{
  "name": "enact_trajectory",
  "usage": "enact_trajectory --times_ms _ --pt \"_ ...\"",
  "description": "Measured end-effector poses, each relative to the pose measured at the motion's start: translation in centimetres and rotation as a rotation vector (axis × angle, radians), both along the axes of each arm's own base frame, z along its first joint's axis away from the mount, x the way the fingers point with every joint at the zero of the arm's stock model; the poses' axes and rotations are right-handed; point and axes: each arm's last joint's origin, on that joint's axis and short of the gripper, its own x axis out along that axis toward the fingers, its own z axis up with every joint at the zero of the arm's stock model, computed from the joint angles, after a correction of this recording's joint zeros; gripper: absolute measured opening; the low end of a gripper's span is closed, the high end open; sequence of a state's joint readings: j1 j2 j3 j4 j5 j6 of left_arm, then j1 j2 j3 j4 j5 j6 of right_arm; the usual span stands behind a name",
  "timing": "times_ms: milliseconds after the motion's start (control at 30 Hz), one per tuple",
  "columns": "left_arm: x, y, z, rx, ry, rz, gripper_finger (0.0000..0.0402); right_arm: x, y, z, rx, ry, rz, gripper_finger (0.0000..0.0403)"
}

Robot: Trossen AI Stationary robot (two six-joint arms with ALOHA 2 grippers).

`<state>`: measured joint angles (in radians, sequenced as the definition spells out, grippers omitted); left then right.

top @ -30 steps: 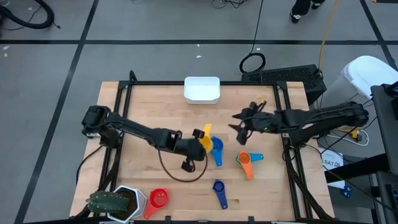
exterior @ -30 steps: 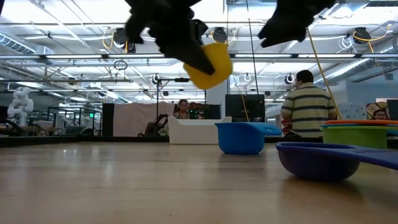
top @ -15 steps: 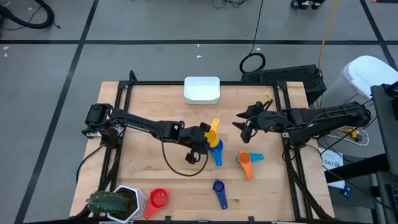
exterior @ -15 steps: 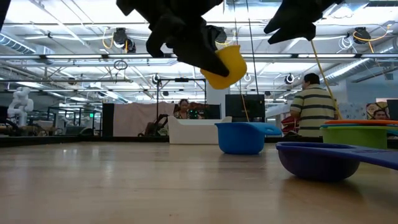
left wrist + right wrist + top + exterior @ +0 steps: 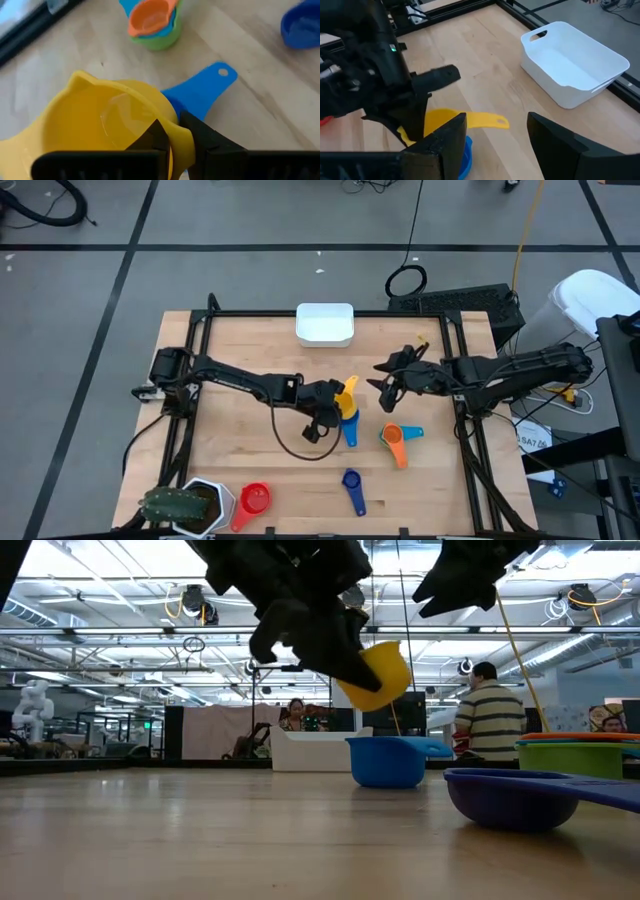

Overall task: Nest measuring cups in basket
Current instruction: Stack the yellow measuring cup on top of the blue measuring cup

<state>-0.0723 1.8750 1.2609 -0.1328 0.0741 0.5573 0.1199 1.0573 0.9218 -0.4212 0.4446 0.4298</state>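
The wooden surface (image 5: 230,340) has the white basket (image 5: 324,325) sitting empty at its far edge, well apart from the cups, and the right end effector (image 5: 385,385) hangs mid-air over the right half with its fingers spread wide, gripping nothing. The left end effector (image 5: 338,400) is pinched tight on the rim of the yellow cup (image 5: 345,394), holding it up off the wood right above the blue cup (image 5: 349,423). Off to the right there's an orange cup (image 5: 393,436) nested in a stack, a dark blue cup (image 5: 351,480) nearer the front, and a red cup (image 5: 254,500) beside the plant pot (image 5: 190,506) at the front-left corner.
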Motion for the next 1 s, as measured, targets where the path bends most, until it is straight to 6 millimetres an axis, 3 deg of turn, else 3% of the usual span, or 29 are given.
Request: enact_trajectory --times_ms 433,667,1000 --pt "0.3 -0.1 -1.0 -0.068 0.03 0.043 0.0031 1.0 0.1 0.0 -0.035 -0.035 0.027 0.02" --pt "0.3 -0.1 -0.9 -0.081 0.03 0.056 0.006 1.1 0.1 0.0 -0.033 -0.031 0.025 0.02" --pt "0.3 -0.1 -0.9 -0.096 0.033 0.071 0.0064 1.2 0.1 0.2 -0.028 -0.06 0.027 0.02"
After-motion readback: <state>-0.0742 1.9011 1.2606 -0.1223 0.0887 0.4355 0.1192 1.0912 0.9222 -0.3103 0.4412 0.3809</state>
